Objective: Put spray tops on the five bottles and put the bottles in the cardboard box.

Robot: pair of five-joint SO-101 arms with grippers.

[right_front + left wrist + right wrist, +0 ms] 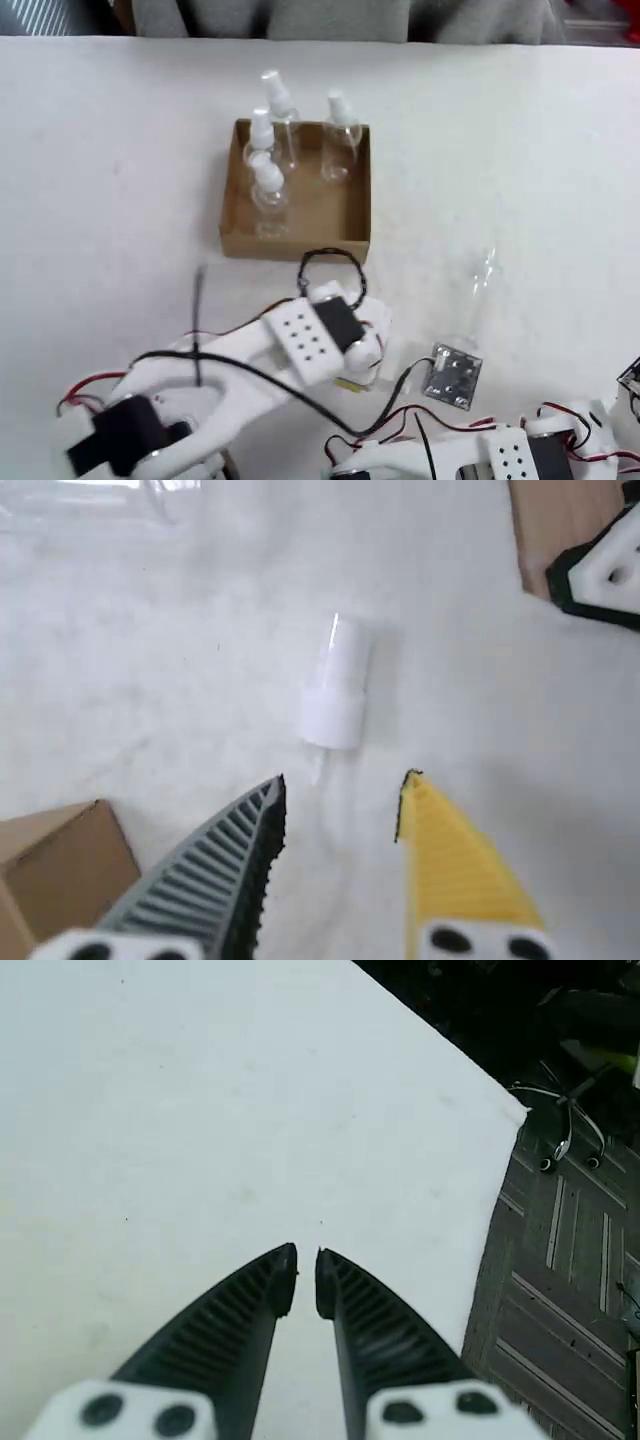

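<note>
A white spray top (335, 685) lies on the white table just ahead of my left gripper (342, 790). That gripper is open, its grey and yellow fingers apart, with nothing between them. In the high view the left arm's wrist (330, 328) sits just in front of the cardboard box (350, 225). Several clear bottles with spray tops (268, 192) stand in the box. A clear bottle without a top (480, 285) lies on the table to the right of the box. My right gripper (305, 1272) is shut on nothing, over bare table near its edge.
A small grey part with wires (455, 375) is the camera board on my left gripper. Cables (330, 262) loop by the box's front wall. The table edge (500, 1160) drops to dark floor beside my right gripper. Bare table spreads left of the box.
</note>
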